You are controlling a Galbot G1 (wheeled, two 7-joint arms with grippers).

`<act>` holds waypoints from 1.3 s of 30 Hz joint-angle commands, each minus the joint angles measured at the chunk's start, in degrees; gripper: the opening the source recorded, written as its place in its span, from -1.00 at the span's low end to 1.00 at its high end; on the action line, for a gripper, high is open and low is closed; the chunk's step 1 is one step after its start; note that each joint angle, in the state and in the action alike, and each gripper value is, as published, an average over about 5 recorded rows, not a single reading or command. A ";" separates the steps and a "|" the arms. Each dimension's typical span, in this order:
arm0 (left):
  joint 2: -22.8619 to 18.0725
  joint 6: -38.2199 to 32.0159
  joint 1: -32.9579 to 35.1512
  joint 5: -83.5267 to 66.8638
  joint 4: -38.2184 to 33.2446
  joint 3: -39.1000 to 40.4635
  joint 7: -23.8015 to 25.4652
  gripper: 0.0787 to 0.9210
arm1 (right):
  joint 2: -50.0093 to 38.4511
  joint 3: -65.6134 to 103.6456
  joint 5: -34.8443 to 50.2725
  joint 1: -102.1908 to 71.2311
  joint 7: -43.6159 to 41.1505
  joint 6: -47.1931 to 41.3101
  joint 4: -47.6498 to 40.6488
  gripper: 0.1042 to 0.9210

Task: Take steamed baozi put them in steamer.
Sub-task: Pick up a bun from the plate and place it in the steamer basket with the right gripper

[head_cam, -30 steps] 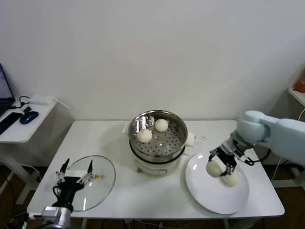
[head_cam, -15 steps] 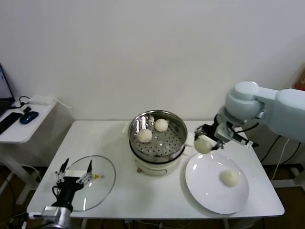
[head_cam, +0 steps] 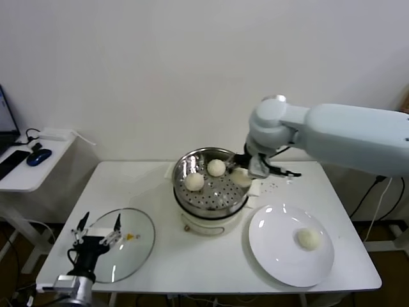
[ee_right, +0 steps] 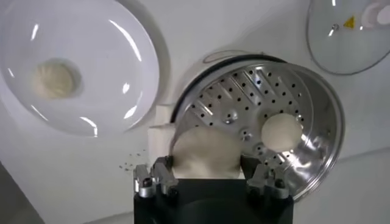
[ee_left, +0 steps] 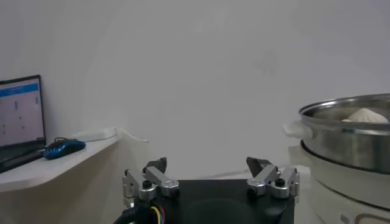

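Observation:
The steel steamer [head_cam: 203, 206] stands mid-table on its white base, with two baozi inside [head_cam: 194, 181] [head_cam: 216, 167]. My right gripper [head_cam: 246, 169] is shut on a third baozi [head_cam: 240, 177] and holds it just above the steamer's right inner edge. In the right wrist view the held baozi [ee_right: 206, 152] sits between the jaws of my right gripper [ee_right: 207, 167], over the perforated floor [ee_right: 225, 103], with one baozi [ee_right: 280, 132] beside it. A fourth baozi [head_cam: 308, 238] lies on the white plate [head_cam: 275, 256]. My left gripper [head_cam: 97, 231] is open and idle at front left.
The round glass lid [head_cam: 131, 252] lies flat at front left, under my left gripper [ee_left: 210, 173]. A side table with a laptop and mouse [head_cam: 38, 157] stands at far left. The steamer's wall [ee_left: 344, 143] shows in the left wrist view.
My right gripper has lifted one baozi off the plate and carried it left and back, from above the plate to above the steamer's right side. The left arm has not moved.

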 commanded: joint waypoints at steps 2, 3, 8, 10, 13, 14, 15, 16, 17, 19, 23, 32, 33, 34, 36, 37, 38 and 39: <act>0.11 0.16 -0.27 -0.73 0.78 0.02 -0.16 0.77 | 13.61 0.26 -4.69 -7.45 0.21 2.20 -10.00 0.51; 0.20 0.14 -0.27 -0.82 0.88 -0.01 -0.15 0.77 | 14.23 0.23 -5.15 -8.16 0.25 2.55 -10.73 0.51; 0.37 0.12 -0.29 -1.12 1.12 -0.19 -0.12 0.77 | 16.70 0.51 -7.01 -10.96 0.49 4.20 -13.16 0.51; 0.37 0.14 -0.36 -1.15 1.15 -0.21 -0.13 0.77 | 17.35 0.61 -7.31 -11.66 0.52 4.59 -13.71 0.51; 0.37 0.18 -0.51 -1.12 1.24 -0.21 -0.13 0.77 | 18.02 0.70 -7.51 -12.50 0.56 5.00 -14.26 0.51; 0.36 0.19 -0.57 -1.11 1.28 -0.21 -0.13 0.77 | 18.17 0.71 -7.54 -12.76 0.58 5.05 -14.39 0.51; 0.35 0.21 -0.63 -1.09 1.33 -0.21 -0.13 0.77 | 18.32 0.75 -7.62 -13.10 0.61 5.10 -14.54 0.51; 0.35 0.22 -0.67 -1.07 1.36 -0.20 -0.13 0.77 | 18.45 0.78 -7.70 -13.46 0.64 5.16 -14.69 0.51; 0.34 0.23 -0.70 -1.05 1.38 -0.19 -0.12 0.77 | 18.56 0.81 -7.75 -13.78 0.67 5.15 -14.82 0.51; 0.34 0.25 -0.73 -1.02 1.40 -0.17 -0.11 0.77 | 18.82 0.82 -7.50 -14.37 0.71 4.95 -15.12 0.51; 0.30 0.20 -0.82 -0.99 1.48 -0.17 -0.09 0.77 | 19.31 0.79 -6.91 -14.90 0.73 4.62 -15.68 0.51; 0.13 0.06 -0.87 -0.94 1.86 -0.13 -0.06 0.77 | 19.54 1.03 -6.58 -15.56 0.84 4.43 -16.08 0.52; 0.12 0.07 -0.90 -0.93 1.87 -0.11 -0.06 0.77 | 19.55 1.05 -6.52 -15.58 0.85 4.41 -16.16 0.52; 0.12 0.09 -0.93 -0.92 1.86 -0.09 -0.05 0.77 | 19.54 1.06 -6.44 -15.60 0.87 4.38 -16.21 0.51; 0.13 0.13 -0.98 -0.91 1.85 -0.07 -0.05 0.77 | 19.54 1.09 -6.33 -15.68 0.88 4.31 -16.30 0.52; 0.14 0.14 -1.00 -0.90 1.85 -0.07 -0.04 0.77 | 19.56 1.14 -6.34 -15.74 0.90 4.31 -16.35 0.52; 0.16 0.14 -1.01 -0.90 1.86 -0.07 -0.04 0.77 | 19.58 1.19 -6.33 -15.81 0.92 4.30 -16.41 0.52; 0.16 0.14 -1.02 -0.90 1.88 -0.08 -0.03 0.77 | 19.61 1.24 -6.32 -15.87 0.95 4.30 -16.47 0.52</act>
